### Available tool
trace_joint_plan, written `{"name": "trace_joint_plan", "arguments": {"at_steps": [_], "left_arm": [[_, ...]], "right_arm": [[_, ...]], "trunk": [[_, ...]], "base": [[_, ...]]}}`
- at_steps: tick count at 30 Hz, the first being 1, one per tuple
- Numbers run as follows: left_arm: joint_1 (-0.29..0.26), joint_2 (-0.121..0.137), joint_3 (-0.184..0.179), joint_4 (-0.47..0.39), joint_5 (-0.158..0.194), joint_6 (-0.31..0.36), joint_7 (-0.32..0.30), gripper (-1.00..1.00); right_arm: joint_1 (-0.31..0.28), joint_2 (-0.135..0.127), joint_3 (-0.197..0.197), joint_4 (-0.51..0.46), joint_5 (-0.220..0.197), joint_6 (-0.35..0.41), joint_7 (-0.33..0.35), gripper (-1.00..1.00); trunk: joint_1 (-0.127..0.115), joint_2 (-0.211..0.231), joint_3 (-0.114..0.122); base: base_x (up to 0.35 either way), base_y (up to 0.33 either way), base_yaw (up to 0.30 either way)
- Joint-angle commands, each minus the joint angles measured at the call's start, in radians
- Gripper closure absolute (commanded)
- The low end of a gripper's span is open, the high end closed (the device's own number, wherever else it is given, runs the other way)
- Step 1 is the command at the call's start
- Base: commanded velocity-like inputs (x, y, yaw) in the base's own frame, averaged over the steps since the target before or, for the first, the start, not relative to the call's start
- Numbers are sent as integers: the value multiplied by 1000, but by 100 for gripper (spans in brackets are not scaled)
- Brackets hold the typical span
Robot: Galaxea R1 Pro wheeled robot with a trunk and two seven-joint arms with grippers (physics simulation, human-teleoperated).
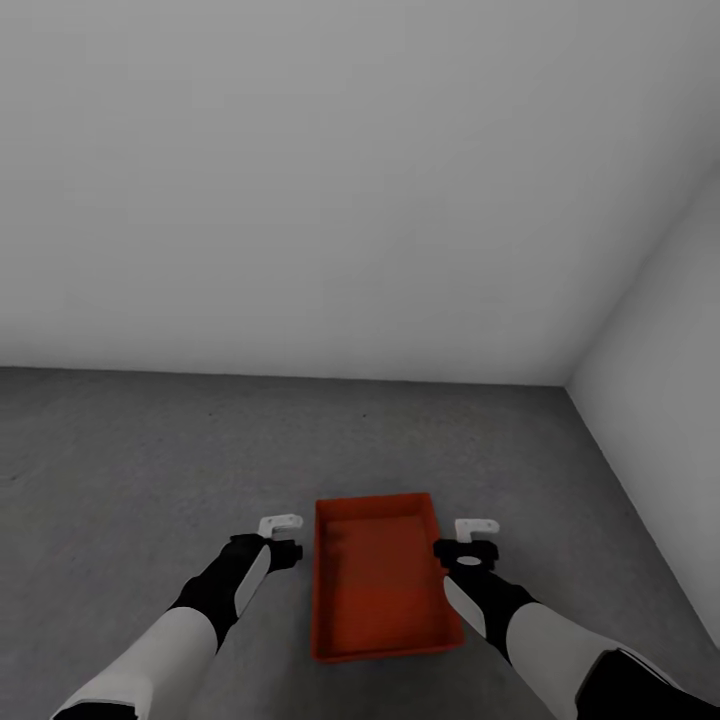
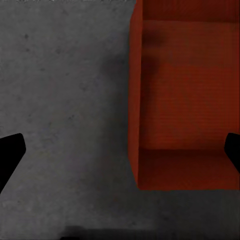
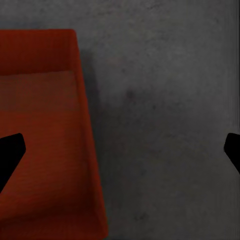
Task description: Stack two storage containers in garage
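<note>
Head view: 1 container [image 1: 383,590] on garage floor [image 1: 120,460], left gripper [image 1: 281,537] & right gripper [image 1: 476,540] both spread wide, empty — lift them straight up, w/o nudging its walls.

Both arms have glossy white forearm shells narrowing into black wrist housings, each ending in a black gripper block with a small white bracket and matte black fingertips [image 2: 11,152].
</note>
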Motion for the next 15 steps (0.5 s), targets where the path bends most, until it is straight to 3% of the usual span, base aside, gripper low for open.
{"name": "trace_joint_plan", "arguments": {"at_steps": [1,15], "left_arm": [[0,0,-3,-2,10,4,8,-100],[0,-1,-4,-2,9,0,8,-100]], "right_arm": [[-1,0,8,-1,-9,0,-7,-100],[-1,-3,12,-4,-2,29,-7,-100]], "trunk": [[-4,7,3],[-58,105,46]], "base": [[0,0,0],[0,0,0]]}}
